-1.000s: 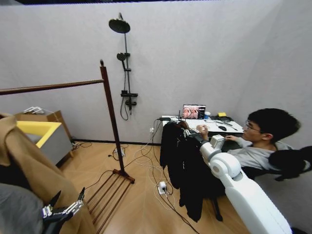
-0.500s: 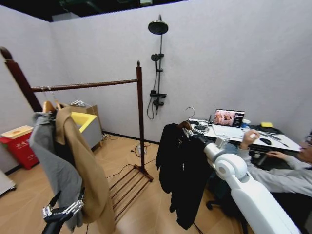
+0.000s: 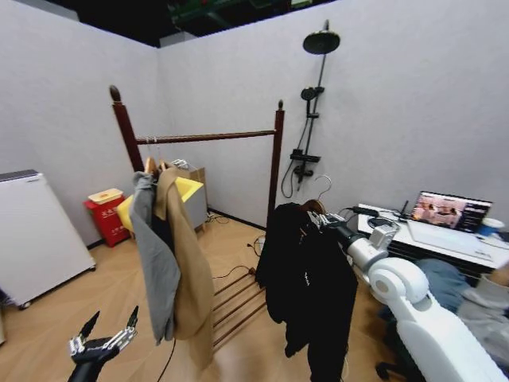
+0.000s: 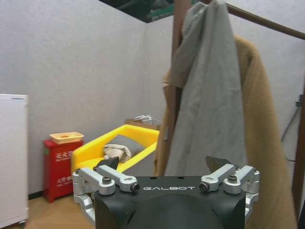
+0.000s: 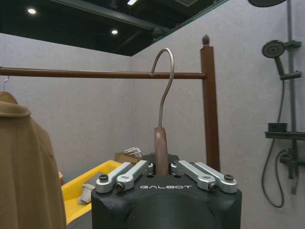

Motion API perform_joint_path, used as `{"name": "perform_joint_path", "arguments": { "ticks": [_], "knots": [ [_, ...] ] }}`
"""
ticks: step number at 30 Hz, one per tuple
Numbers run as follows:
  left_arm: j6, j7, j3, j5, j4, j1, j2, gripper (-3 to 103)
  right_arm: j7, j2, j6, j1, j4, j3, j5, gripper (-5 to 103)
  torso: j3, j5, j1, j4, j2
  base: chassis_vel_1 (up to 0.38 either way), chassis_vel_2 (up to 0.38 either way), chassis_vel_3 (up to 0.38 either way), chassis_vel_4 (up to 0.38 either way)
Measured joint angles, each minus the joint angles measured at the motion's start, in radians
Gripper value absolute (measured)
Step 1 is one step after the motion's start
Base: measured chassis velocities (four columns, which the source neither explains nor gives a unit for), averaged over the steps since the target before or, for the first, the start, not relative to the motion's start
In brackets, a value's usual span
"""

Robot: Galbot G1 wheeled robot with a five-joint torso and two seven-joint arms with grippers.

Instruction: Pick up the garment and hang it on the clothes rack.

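The garment [image 3: 306, 274], a black jacket, hangs from a wooden hanger whose neck [image 5: 161, 143] is clamped in my right gripper [image 3: 318, 216], held out in front of me. The hanger's metal hook [image 5: 165, 78] rises above the gripper [image 5: 161, 167], level with the clothes rack's bar [image 5: 95, 74]. The clothes rack [image 3: 207, 137] stands to the left of the jacket, its far post [image 3: 277, 155] just behind it. A tan coat [image 3: 189, 267] and a grey garment [image 3: 155, 259] hang at the rack's left end. My left gripper [image 3: 103, 342] waits low at the front left, open and empty [image 4: 163, 163].
A yellow armchair [image 3: 188, 189] and a red box [image 3: 106, 213] stand behind the rack, and a white cabinet [image 3: 32, 235] stands at the left wall. A black shower fixture [image 3: 312, 95] is on the back wall. A desk with a laptop [image 3: 449, 212] is at the right. Cables lie on the floor.
The head view has swung, so the rack, coats and left wall slid into full view. The jacket stays on its hanger in my right gripper. The left gripper has not moved.
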Motion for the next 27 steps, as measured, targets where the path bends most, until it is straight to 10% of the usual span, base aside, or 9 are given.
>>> {"name": "perform_joint_path", "arguments": {
  "ticks": [27],
  "knots": [
    [0.000, 0.000, 0.000, 0.000, 0.000, 0.000, 0.000, 100, 0.010, 0.030, 0.013, 0.055, -0.103, -0.005, -0.117, 9, 0.000, 0.0001, 0.000, -0.0003, 0.000, 0.052, 0.055, 0.057, 0.056]
  ]
}}
